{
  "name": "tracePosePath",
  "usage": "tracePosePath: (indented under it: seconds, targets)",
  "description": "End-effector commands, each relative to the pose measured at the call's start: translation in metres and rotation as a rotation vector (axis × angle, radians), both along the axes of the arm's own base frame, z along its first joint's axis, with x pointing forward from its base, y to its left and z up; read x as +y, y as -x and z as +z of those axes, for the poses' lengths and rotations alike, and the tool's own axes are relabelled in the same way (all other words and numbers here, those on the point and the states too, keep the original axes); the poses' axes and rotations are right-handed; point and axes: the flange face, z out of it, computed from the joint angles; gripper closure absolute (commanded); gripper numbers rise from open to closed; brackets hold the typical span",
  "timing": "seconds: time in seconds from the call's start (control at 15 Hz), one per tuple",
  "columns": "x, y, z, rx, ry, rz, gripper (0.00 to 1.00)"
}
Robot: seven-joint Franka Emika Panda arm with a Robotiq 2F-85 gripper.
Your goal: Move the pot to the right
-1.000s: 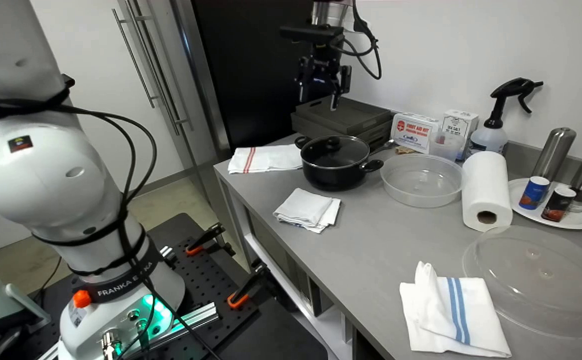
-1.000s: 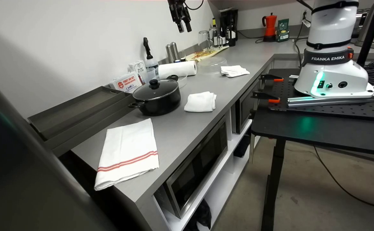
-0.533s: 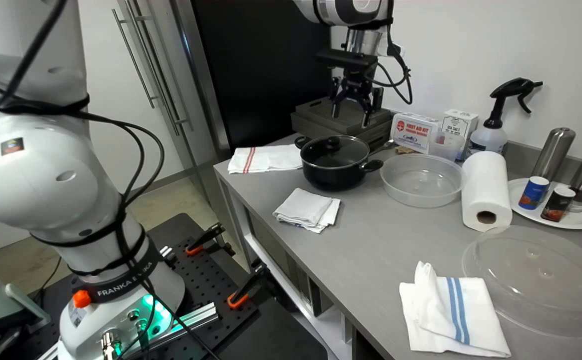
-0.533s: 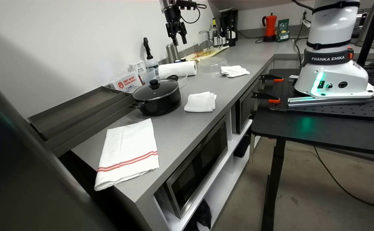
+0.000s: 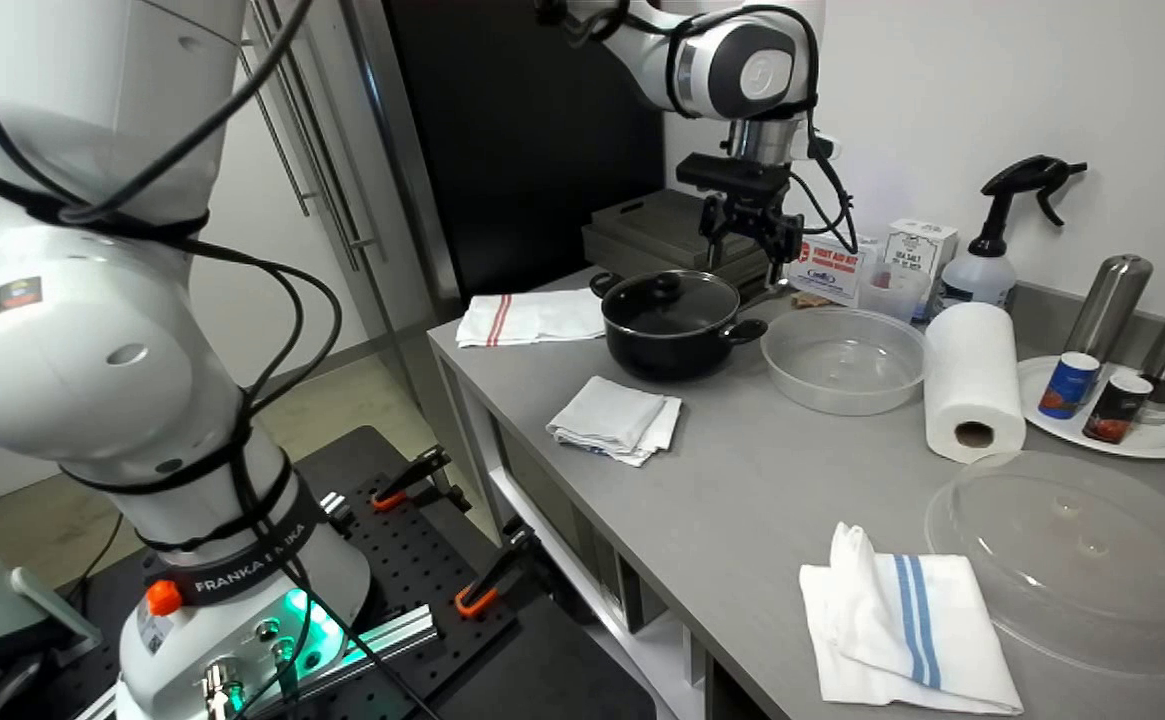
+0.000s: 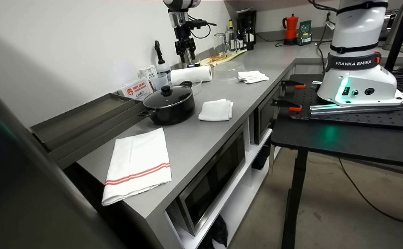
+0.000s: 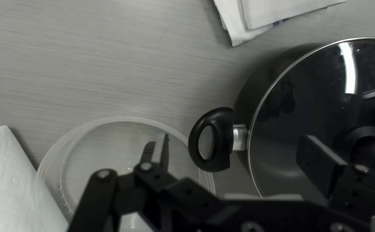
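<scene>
Fingers [image 7: 319, 164] apart over the side handle [image 7: 222, 141]; pot [image 5: 670, 345] standing on the counter [image 5: 792, 520]

My gripper [image 5: 743, 268] points down, in the air, with the fingers spread. In the wrist view the handle shows in the gap between them: one finger overlaps the clear bowl [image 5: 842, 402], the other overlaps the pot's shiny lid [image 7: 284, 135]. In an exterior view my fingertips sit higher than that handle; how much higher I can't tell.

Pot: upright, lid on, knob [image 5: 664, 286] up top. In an exterior view it stands between the red-striped towel [image 5: 532, 318] and the clear bowl. The handle under me points at the bowl and is right by its rim. Touching or not, can't tell. The opposite handle [image 5: 603, 284] points away from the bowl.

Around it: folded white cloth [image 5: 612, 415] near the pot, apart from it. Paper towel roll [image 5: 972, 375] on the bowl's other side. Clear dome lid [image 5: 1082, 590] and blue-striped towel [image 5: 907, 640] farther along the counter, well apart from the pot. Dark trays [image 6: 87, 117] stacked by the wall behind the pot, then first aid kit [image 6: 136, 89], salt box [image 5: 917, 245] and spray bottle [image 5: 982, 275] along that wall.
</scene>
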Motion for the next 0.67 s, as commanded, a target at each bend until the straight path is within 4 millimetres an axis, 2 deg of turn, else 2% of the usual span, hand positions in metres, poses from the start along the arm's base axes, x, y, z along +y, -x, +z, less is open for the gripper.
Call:
tracePosePath:
  seconds: [0.0, 0.6]
  targets:
    - [-0.009, -0.025, -0.019, -0.042, 0.003, -0.03, 0.0]
    - [-0.035, -0.048, -0.057, -0.071, 0.037, -0.068, 0.0]
